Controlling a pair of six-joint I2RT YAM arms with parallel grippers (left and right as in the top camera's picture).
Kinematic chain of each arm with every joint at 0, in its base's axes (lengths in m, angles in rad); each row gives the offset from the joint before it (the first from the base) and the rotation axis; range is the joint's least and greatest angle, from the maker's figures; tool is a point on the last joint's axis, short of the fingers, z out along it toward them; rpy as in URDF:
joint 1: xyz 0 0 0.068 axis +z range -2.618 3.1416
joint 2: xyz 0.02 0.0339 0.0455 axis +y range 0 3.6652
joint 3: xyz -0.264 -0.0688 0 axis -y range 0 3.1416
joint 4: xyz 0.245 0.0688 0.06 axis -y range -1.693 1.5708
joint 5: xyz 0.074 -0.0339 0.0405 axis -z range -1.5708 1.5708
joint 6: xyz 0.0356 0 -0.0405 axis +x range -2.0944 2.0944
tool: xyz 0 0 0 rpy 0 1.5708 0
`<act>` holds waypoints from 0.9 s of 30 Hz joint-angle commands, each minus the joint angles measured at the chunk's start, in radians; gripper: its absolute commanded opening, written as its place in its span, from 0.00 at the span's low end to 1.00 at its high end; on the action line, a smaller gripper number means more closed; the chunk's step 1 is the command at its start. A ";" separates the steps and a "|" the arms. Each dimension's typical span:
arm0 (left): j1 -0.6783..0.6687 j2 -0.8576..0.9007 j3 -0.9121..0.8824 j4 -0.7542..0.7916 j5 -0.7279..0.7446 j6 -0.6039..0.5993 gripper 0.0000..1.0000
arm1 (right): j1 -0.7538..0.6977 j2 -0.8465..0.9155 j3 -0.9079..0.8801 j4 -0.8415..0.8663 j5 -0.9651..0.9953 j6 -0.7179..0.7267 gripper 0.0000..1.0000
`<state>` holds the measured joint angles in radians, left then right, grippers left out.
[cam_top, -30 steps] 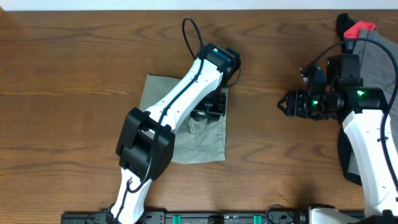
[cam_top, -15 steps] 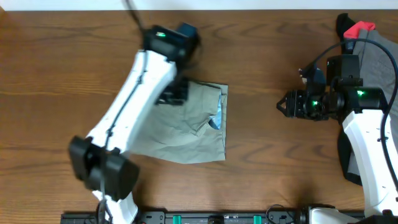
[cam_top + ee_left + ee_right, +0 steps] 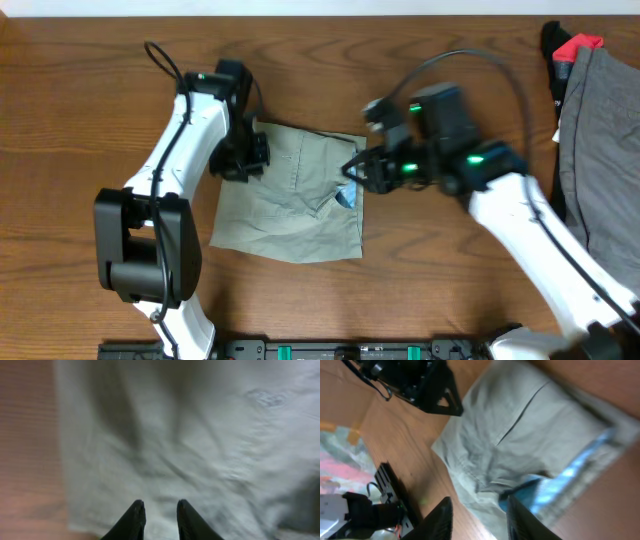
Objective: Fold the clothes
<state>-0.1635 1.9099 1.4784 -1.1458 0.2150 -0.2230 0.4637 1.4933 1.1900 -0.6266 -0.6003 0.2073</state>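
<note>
On the wooden table [image 3: 80,120] I see the shorts [image 3: 285,200] lying folded at mid-frame. My left arm [image 3: 185,130] bends over their upper-left edge, with the left gripper [image 3: 245,158] fingers narrowly parted over the cloth. My right arm [image 3: 520,225] reaches to their right edge, with the right gripper [image 3: 356,172] fingers spread and empty.

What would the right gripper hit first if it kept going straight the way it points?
The khaki shorts. The right gripper points left at their right edge, where pale blue lining shows, and its wrist view shows cloth just ahead of the open fingers. Its height above the cloth is unclear.
</note>
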 commanded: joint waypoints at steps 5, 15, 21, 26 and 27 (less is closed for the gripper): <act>0.031 0.001 -0.201 0.152 0.043 0.028 0.25 | 0.148 0.299 -0.003 0.127 0.104 0.198 0.24; 0.031 0.001 -0.233 0.154 0.001 0.028 0.29 | 0.082 0.433 -0.003 -0.366 0.217 0.200 0.11; 0.038 -0.002 -0.231 0.151 0.002 0.028 0.31 | 0.047 0.375 0.001 -0.396 0.299 0.077 0.08; 0.066 -0.029 -0.190 0.058 0.003 0.028 0.31 | 0.028 0.201 0.019 -0.324 0.113 -0.122 0.11; 0.072 -0.039 -0.185 0.051 0.003 0.028 0.31 | 0.027 0.158 0.022 -0.306 0.087 -0.131 0.11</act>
<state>-0.1131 1.9064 1.2587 -1.0779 0.2314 -0.2050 0.5003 1.7779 1.1835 -0.9524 -0.3992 0.2096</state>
